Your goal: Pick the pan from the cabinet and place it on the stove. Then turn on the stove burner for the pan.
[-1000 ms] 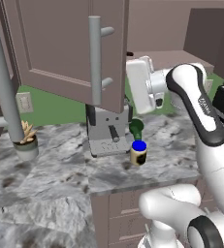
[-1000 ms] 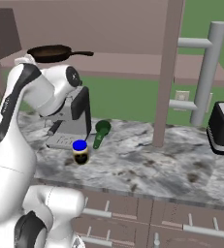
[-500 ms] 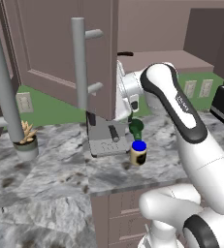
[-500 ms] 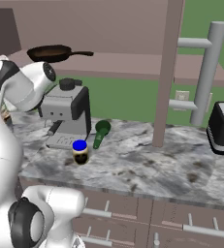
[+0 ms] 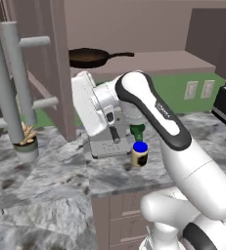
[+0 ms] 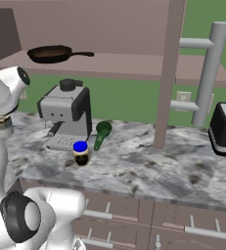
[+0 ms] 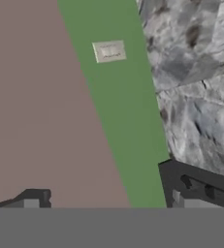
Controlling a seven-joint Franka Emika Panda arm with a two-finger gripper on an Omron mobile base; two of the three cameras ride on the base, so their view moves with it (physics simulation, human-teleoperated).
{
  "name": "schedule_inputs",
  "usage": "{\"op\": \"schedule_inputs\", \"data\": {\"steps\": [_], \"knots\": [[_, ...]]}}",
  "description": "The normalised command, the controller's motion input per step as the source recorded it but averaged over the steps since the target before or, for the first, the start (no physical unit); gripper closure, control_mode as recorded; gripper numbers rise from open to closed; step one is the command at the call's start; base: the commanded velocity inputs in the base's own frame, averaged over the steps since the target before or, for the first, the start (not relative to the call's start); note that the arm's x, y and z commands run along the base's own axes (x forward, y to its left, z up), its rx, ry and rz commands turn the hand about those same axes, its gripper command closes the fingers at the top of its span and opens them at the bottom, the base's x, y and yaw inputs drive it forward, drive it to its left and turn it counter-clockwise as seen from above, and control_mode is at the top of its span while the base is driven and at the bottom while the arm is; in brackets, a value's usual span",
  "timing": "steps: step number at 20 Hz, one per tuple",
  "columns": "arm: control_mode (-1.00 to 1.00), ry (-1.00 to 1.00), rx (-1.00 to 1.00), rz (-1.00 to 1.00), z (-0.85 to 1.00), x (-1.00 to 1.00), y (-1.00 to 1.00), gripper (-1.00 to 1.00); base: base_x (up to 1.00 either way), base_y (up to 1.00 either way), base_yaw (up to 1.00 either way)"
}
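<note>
The dark pan [image 5: 89,57] [image 6: 50,53] lies on the bottom shelf of the open cabinet [image 5: 175,60] [image 6: 134,65], its long handle pointing right. My white hand [image 5: 88,110] hangs below the shelf, left of and lower than the pan, in front of the coffee machine. In the hand view my gripper [image 7: 113,194] is open, its dark fingertips [image 7: 197,186] far apart with nothing between them; it faces the mauve cabinet panel, the green wall and the marble counter. The stove is out of view.
The left cabinet door [image 5: 60,73] stands swung out with grey bar handles [image 5: 11,78]; the right door [image 6: 170,73] hangs open too. On the counter stand a coffee machine [image 6: 65,114], a blue-lidded jar [image 5: 140,154], a green scoop [image 6: 102,133], a toaster [image 6: 224,129] and a potted plant [image 5: 25,142].
The left cabinet door has swung further open to the left, uncovering the pan in the left base view. My hand has moved left and slightly down. The jaws stayed open.
</note>
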Motion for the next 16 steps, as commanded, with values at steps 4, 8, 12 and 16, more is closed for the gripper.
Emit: {"op": "schedule_inputs", "data": {"steps": [4, 8, 12, 16], "knots": [[-1.00, 0.12, 0.00, 0.11, -0.27, -0.25, 0.71, -1.00, 0.00, 0.00, 0.00], [-1.00, 0.02, 0.00, 0.10, -0.15, -0.42, 0.36, -1.00, 0.00, 0.00, 0.00], [-1.00, 0.00, 0.00, 0.05, -0.07, -0.31, 0.31, -1.00, 0.00, 0.00, 0.00], [-1.00, -0.11, 0.01, 0.00, 0.00, -0.10, -0.17, -1.00, 0.00, 0.00, 0.00]]}}
